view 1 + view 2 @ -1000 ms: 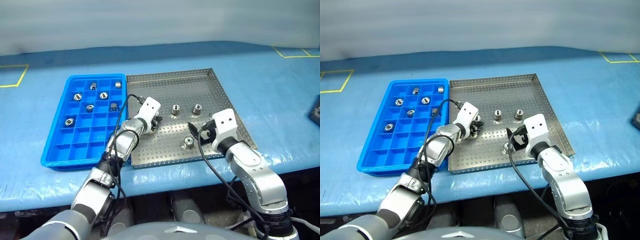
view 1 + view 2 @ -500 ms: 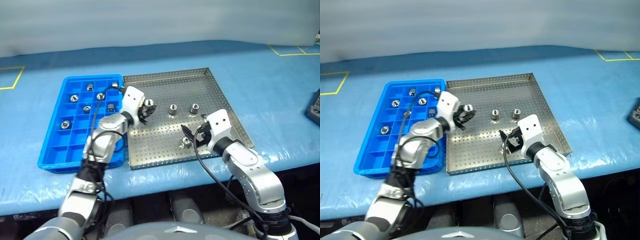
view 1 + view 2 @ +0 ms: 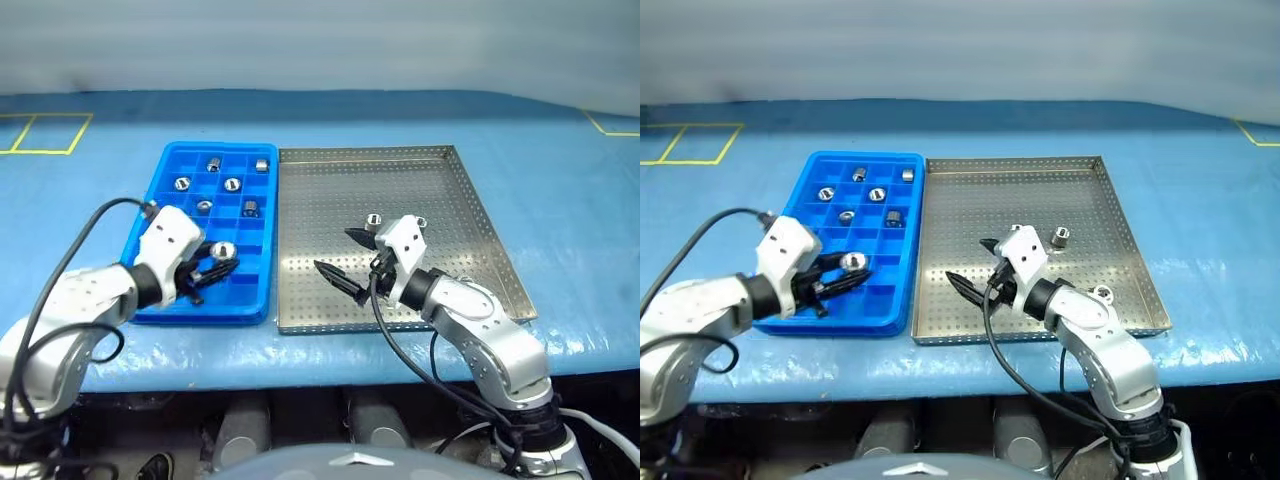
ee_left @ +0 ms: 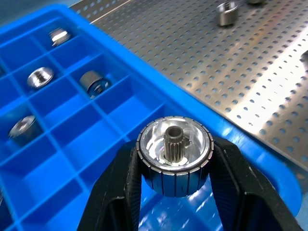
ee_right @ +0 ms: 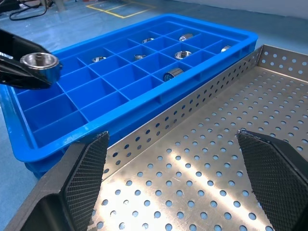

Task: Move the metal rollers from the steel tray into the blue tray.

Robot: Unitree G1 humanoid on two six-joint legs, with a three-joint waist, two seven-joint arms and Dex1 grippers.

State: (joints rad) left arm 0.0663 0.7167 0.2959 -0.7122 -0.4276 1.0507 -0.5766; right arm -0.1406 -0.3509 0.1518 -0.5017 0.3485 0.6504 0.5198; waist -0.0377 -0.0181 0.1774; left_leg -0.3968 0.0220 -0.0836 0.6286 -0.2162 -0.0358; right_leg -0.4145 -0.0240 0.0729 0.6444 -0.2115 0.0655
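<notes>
The metal rollers, small shiny silver cylinders with a dark centre hole, are split between the two trays, and one metal roller [image 4: 174, 155] is pinched between the two black fingers of the left gripper [image 3: 207, 268], which is closed tight on its ribbed sides. That gripper hangs over the near-right part of the blue tray [image 3: 160, 182], a bright blue plastic tray with a grid of small square compartments, and the held roller sits above the cells without touching them. Six more rollers lie in cells toward the tray's far end, among them one at [image 3: 213, 164] and one at [image 3: 251, 208].

Just right of it, side by side, lies the steel tray [image 3: 330, 190], a flat grey perforated metal tray with a low raised rim. The right gripper [image 3: 342, 258] hovers low over this tray's near-middle, its fingers spread wide with nothing between them. A roller [image 3: 373, 221] stands just beyond it, another [image 3: 1062, 238] near it to the right, and a third [image 3: 1101, 294] close to the tray's right rim
</notes>
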